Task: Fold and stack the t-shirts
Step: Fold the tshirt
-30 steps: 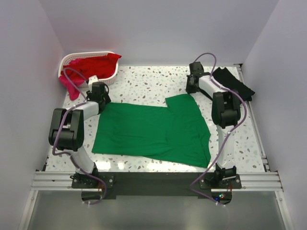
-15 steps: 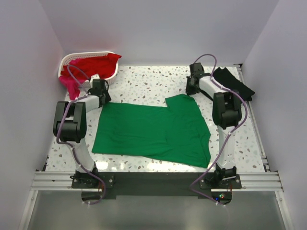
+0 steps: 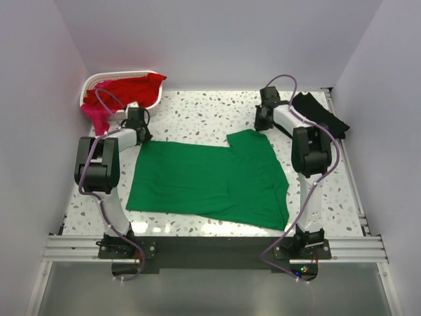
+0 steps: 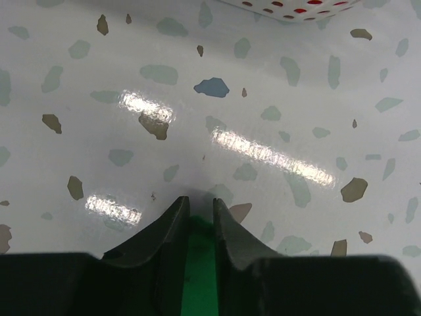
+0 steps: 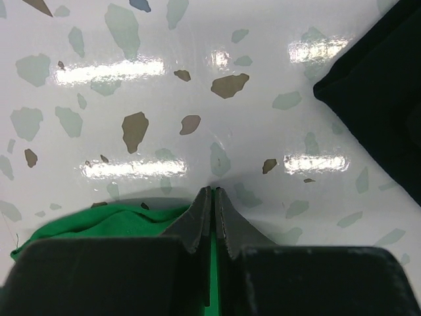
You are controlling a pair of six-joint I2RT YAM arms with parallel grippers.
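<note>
A bright green t-shirt [image 3: 210, 178] lies spread flat on the speckled table. My left gripper [image 3: 141, 137] is low at its far left corner. In the left wrist view its jaws [image 4: 200, 201] stand a narrow gap apart, with green cloth [image 4: 199, 270] showing in the gap. My right gripper [image 3: 260, 127] is at the shirt's far right corner. The right wrist view shows it [image 5: 212, 191] shut on a thin edge of green cloth [image 5: 99, 224]. A black t-shirt [image 3: 322, 113] lies at the back right, also visible as dark cloth [image 5: 381, 92] in the right wrist view.
A white lattice basket [image 3: 155, 103] stands at the back left, its wall [image 4: 289, 5] just ahead of the left gripper. A red t-shirt [image 3: 128, 87] lies in it and a magenta-pink one [image 3: 97, 120] hangs over its near side. White walls close in the table.
The left arm has lowered and shifted slightly toward the back at the shirt's far left corner, and its jaws have narrowed. The right arm and the green shirt have not moved.
</note>
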